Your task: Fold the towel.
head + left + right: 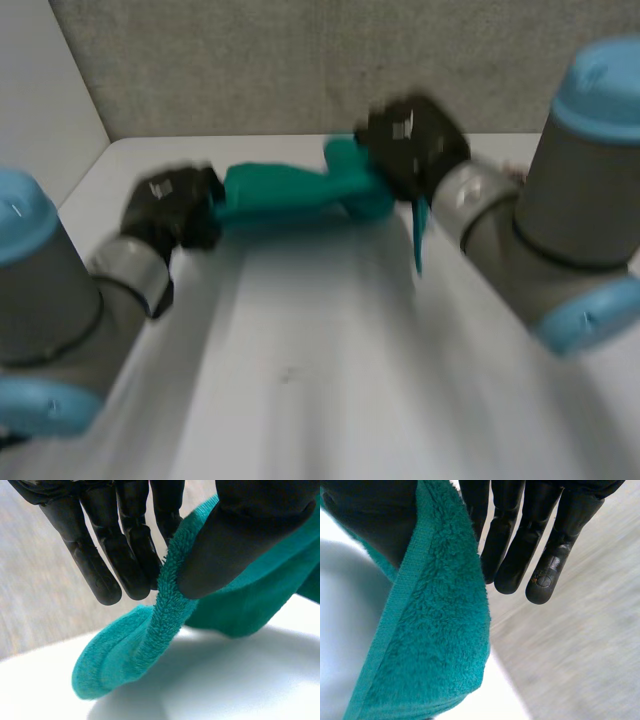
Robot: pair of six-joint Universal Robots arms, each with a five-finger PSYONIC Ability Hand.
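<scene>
A teal towel [290,195] hangs bunched between my two hands, lifted above the white table [330,360] near its far edge. My left hand [180,205] holds the towel's left end. In the left wrist view its thumb [240,535] pinches the towel's hemmed edge [165,615] against the fingers [125,545]. My right hand [410,145] holds the right end, and a corner [420,235] dangles below it. In the right wrist view the thumb [375,515] presses the fluffy towel [440,630] against the fingers [520,540].
A grey wall [300,60] rises right behind the table's far edge. A white side wall [40,90] stands at the left. My two arms [60,300] [560,220] flank the table's near half.
</scene>
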